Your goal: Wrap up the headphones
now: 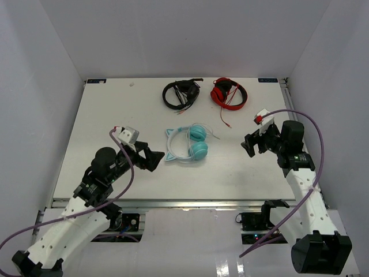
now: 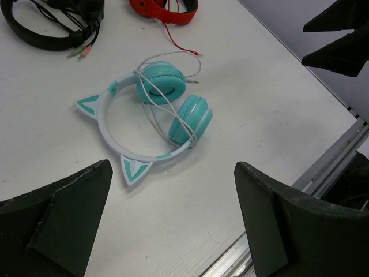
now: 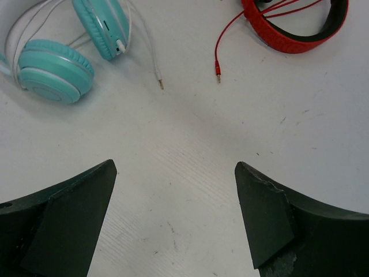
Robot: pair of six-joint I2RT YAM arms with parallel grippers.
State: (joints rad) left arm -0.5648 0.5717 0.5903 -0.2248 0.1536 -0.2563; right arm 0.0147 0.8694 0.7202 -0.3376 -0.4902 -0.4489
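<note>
With my left gripper [image 1: 157, 160] and right gripper [image 1: 247, 145] both wide open and empty, a careless grab could snag the loose cable [image 2: 170, 53] and drag the headphones [image 2: 161, 83].

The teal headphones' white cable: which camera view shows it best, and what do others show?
Left wrist view: the white cable is draped across both earcups of the teal headphones, plug included. The right wrist view catches the plug end and some of the cable around the earcups; the top external view reduces it to a faint thread.
</note>
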